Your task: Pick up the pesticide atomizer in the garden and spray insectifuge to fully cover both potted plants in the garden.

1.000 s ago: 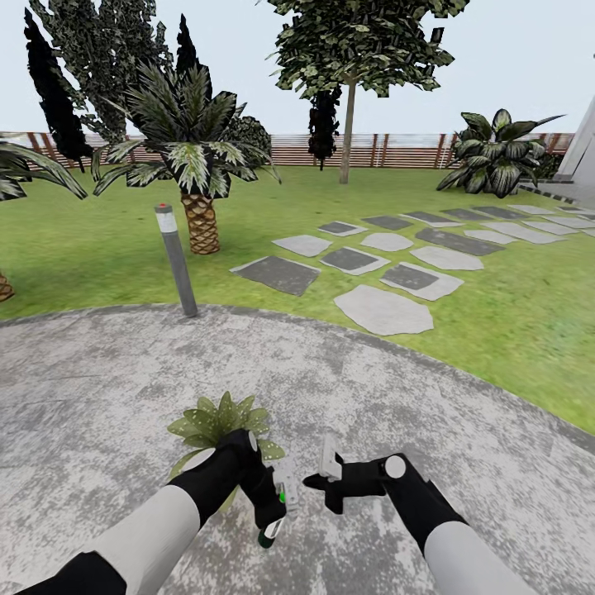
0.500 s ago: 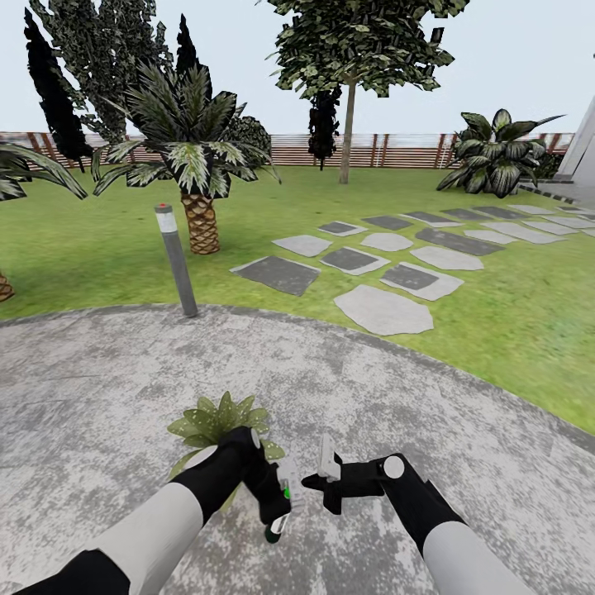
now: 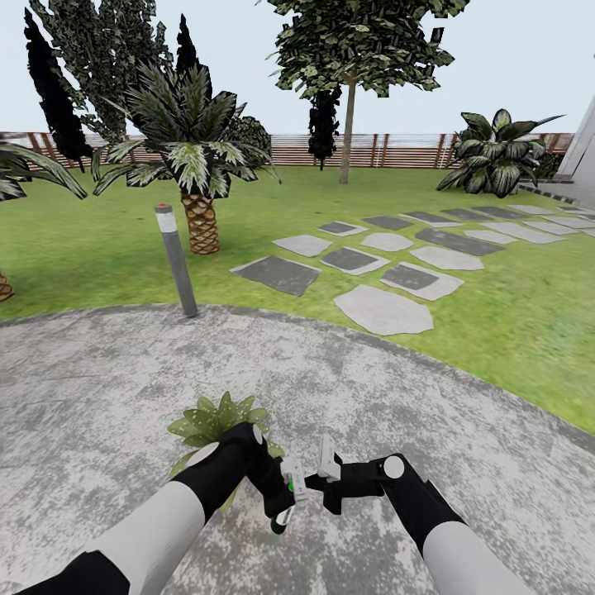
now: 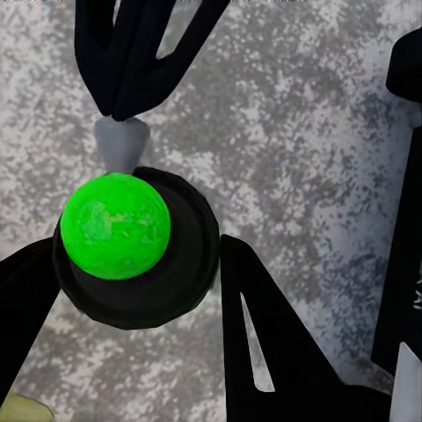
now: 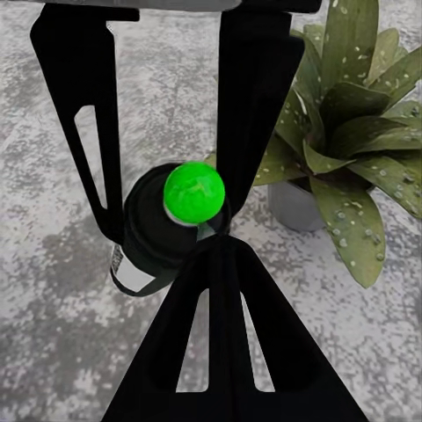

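My left gripper [image 3: 281,494] is shut on the pesticide atomizer [image 3: 287,501], a dark bottle with a bright green cap [image 4: 114,224], held low over the stone patio [image 3: 397,397]. The right gripper [image 3: 312,479] is open, its parted fingertips [image 5: 215,251] facing the atomizer [image 5: 163,237] from the other side. Just behind my left hand stands one potted plant [image 3: 216,420], a rosette of broad green leaves [image 5: 352,132] in a small grey pot [image 5: 294,207]. Tiny whitish specks of insectifuge [image 5: 347,233] dot its leaves.
A grey bollard lamp [image 3: 176,260] stands at the patio's far edge. Beyond it lie lawn [image 3: 99,248], a palm [image 3: 197,165], stepping stones [image 3: 384,310] running off to the right, a tree [image 3: 349,99], a leafy bush [image 3: 496,157] and the slatted fence [image 3: 289,150].
My left gripper has swung the atomizer a little up and to the right, closing on the right gripper. The right arm has barely moved.
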Robot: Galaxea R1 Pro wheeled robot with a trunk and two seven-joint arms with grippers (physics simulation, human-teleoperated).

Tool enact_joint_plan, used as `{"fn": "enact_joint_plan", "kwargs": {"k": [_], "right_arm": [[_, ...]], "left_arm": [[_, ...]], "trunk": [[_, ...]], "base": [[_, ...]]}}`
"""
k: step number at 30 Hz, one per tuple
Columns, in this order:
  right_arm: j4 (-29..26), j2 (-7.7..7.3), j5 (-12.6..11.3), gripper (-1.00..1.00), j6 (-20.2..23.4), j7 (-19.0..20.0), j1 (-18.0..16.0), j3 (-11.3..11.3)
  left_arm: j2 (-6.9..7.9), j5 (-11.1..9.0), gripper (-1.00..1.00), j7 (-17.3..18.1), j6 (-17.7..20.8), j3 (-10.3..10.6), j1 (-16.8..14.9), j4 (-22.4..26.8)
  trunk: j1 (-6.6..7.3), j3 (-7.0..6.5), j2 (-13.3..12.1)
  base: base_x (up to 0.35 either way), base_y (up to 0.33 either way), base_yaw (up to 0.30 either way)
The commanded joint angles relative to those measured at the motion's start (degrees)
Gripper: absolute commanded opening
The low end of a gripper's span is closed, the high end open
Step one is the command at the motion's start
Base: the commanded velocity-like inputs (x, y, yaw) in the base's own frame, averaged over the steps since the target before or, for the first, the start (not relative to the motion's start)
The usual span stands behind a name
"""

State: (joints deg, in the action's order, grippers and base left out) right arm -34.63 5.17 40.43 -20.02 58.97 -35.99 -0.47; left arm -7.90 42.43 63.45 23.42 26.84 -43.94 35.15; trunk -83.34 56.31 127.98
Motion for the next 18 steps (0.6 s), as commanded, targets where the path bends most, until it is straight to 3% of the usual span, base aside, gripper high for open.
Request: {"fn": "enact_joint_plan", "kwargs": {"k": [1, 13, 18], "right_arm": [[-0.1, 0.02, 0.3, -1.0, -0.2, 0.1, 0.0, -0.1], [0.0, 0.11, 0.3, -1.0, -0.2, 0.1, 0.0, -0.1], [0.0, 0.09, 0.3, -1.0, -0.2, 0.0, 0.0, -0.1]], "left_arm": [[-0.02, 0.1, -1.0, 0.3, 0.6, 0.0, 0.0, 0.1], [-0.76, 0.1, -1.0, 0.3, 0.6, 0.1, 0.0, 0.1], [-0.71, -1.8, -1.0, 0.3, 0.5, 0.1, -0.1, 0.1]], "trunk": [[0.01, 0.05, 0.0], [0.01, 0.05, 0.0], [0.01, 0.05, 0.0]], "base": [[0.0, 0.0, 0.0], [0.0, 0.0, 0.0], [0.0, 0.0, 0.0]]}}
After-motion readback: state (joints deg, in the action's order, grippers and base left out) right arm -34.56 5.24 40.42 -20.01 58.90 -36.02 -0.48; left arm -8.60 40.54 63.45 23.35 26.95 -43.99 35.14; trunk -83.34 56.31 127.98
